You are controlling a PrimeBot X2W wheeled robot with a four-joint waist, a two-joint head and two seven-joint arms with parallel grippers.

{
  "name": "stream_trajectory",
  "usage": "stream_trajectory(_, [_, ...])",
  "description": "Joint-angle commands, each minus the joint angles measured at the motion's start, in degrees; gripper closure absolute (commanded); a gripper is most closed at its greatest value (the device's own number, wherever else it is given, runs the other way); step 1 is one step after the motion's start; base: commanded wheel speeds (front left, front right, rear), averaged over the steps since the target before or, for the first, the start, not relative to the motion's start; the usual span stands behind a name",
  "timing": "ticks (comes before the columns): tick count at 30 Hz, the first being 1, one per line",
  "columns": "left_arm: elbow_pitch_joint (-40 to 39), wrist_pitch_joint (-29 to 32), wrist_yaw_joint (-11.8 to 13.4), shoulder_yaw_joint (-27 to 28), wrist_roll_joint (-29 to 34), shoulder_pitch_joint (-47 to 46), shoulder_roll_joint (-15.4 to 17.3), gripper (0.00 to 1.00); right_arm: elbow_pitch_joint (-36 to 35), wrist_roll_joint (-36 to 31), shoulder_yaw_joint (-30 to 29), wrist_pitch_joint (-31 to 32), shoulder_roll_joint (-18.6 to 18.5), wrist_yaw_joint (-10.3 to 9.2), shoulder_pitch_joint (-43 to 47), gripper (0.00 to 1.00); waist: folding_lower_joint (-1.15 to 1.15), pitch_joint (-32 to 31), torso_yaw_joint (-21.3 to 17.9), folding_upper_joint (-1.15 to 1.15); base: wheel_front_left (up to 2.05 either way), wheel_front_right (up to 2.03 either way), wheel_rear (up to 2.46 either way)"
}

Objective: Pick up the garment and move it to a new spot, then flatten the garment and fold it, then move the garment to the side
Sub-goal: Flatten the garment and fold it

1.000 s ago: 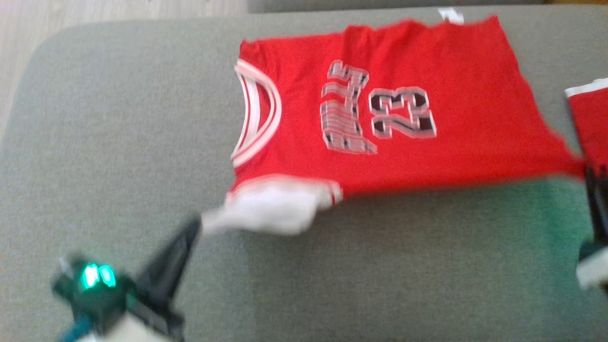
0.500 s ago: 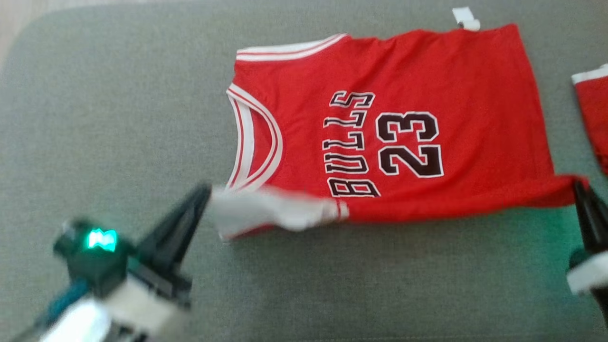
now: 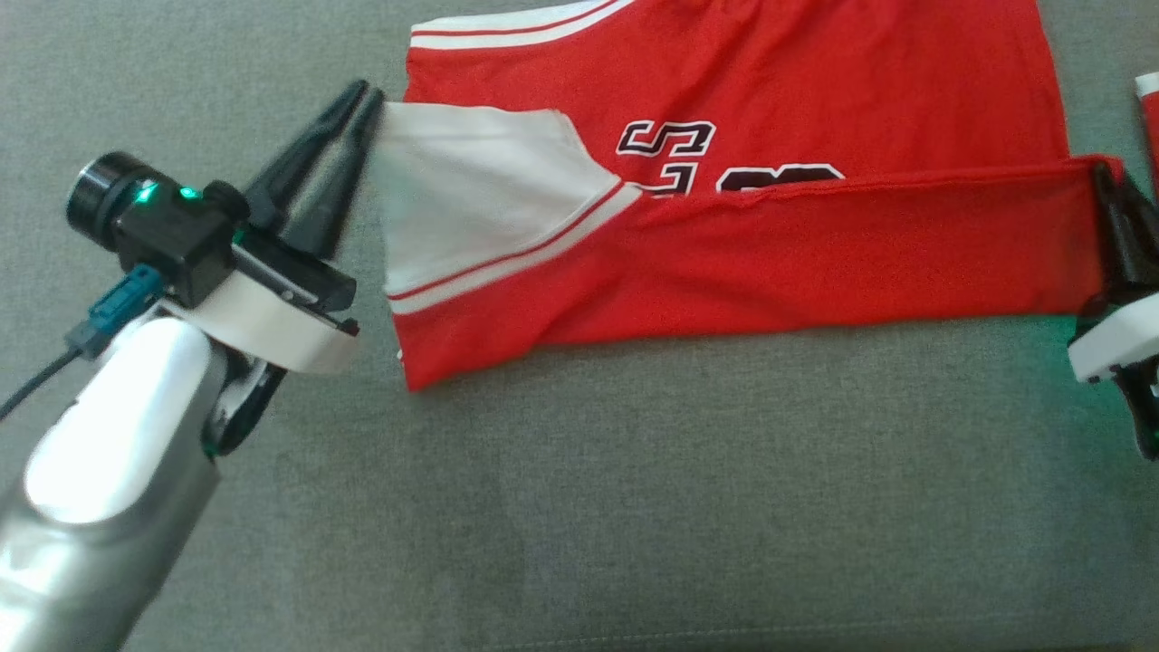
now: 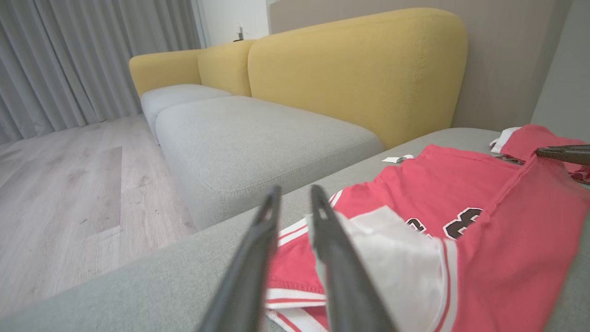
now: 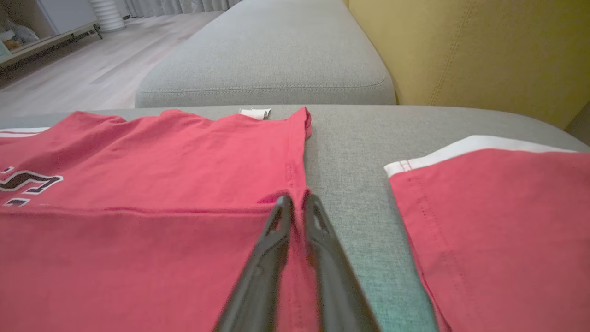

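The garment (image 3: 815,254) is a red jersey with white trim and black lettering, lying on the grey couch cushion (image 3: 634,498). Its near edge is folded over toward the far side, covering most of the lettering and showing the white inside at the shoulder. My left gripper (image 3: 362,91) stands at that white shoulder edge. In the left wrist view its fingers (image 4: 292,189) are slightly open, the cloth (image 4: 507,240) beside the right finger and nothing between them. My right gripper (image 3: 1100,172) is shut on the folded hem corner, with red fabric (image 5: 138,184) pinched at its tips (image 5: 295,197).
A second red piece with a white band (image 5: 498,221) lies just right of the jersey's hem. A white label (image 5: 255,113) sticks out at the far hem. Beyond are another grey cushion (image 4: 258,138), yellow backrests (image 4: 359,69) and wooden floor (image 4: 60,184).
Both grippers carried the jersey's near edge up and over toward the far side, covering the lettering. The left fingers have parted a little. The head camera has also shifted.
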Motion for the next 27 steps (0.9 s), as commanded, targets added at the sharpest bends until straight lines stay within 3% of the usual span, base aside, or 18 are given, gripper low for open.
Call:
stream_trajectory(1, [-0.3, -0.9, 0.2, 2.1, -0.3, -1.4, 1.3, 0.00, -0.4, 0.4, 0.9, -1.4, -1.3, 0.37, -0.4, 0.00, -0.02, -0.1, -0.1, 0.00, 0.00, 0.00, 0.00])
stream_trajectory(5, [2.5, -1.6, 2.1, 1.9, -1.6, 2.4, -0.3, 0.00, 2.2, 1.0, 2.6, -4.3, -0.6, 0.37, -1.5, 0.00, -0.02, -1.5, -0.5, 0.00, 0.00, 0.00, 0.00])
stream_trajectory(9, [3.6, -0.1, 7.9, 2.8, -4.9, 10.5, -2.6, 0.00, 3.6, 1.7, 3.2, -6.3, 0.2, 0.37, -0.3, 0.00, -0.02, -3.3, -1.0, 0.00, 0.00, 0.00, 0.00])
stream_trajectory(13, [3.4, 2.0, 11.8, 2.0, -9.2, 19.6, -6.2, 0.00, 4.2, 2.7, 3.1, -7.3, 1.1, 0.37, 2.0, 0.00, -0.02, -4.4, -1.1, 0.00, 0.00, 0.00, 0.00])
stream_trajectory(16, [4.3, 2.8, 12.3, 2.0, -11.4, 21.8, -7.9, 0.00, 4.6, 3.2, 3.4, -7.6, 1.3, 0.37, 3.1, 0.00, -0.02, -4.8, -1.1, 0.00, 0.00, 0.00, 0.00])
stream_trajectory(20, [6.9, 4.8, 10.8, 1.1, -13.6, 22.8, -9.0, 0.00, 5.2, 4.5, 4.8, -6.7, 0.9, 0.37, 4.3, 0.00, -0.02, -4.9, -1.0, 0.00, 0.00, 0.00, 0.00])
stream_trajectory(21, [7.3, 5.0, 10.4, 0.9, -13.9, 22.8, -9.2, 0.18, 5.4, 4.9, 5.0, -6.3, 0.7, 0.37, 4.5, 0.00, -0.02, -4.9, -0.9, 0.00, 0.00, 0.00, 0.00])
stream_trajectory(22, [7.6, 5.0, 10.0, 0.7, -14.0, 22.7, -9.3, 0.45, 5.7, 5.4, 5.2, -5.9, 0.6, 0.37, 4.6, 0.00, -0.02, -5.0, -0.8, 0.00, 0.00, 0.00, 0.00])
stream_trajectory(23, [7.8, 4.8, 9.5, 0.5, -14.1, 22.5, -9.4, 1.00, 6.2, 6.0, 5.3, -5.2, 0.5, 0.37, 4.8, 0.00, -0.02, -5.0, -0.7, 0.00, 0.00, 0.00, 0.00])
stream_trajectory(27, [7.9, 3.6, 8.0, 0.3, -14.3, 22.3, -9.6, 1.00, 7.8, 7.4, 5.2, -2.8, 0.3, 0.37, 4.9, 0.00, -0.02, -5.3, -0.2, 0.00, 0.00, 0.00, 0.00])
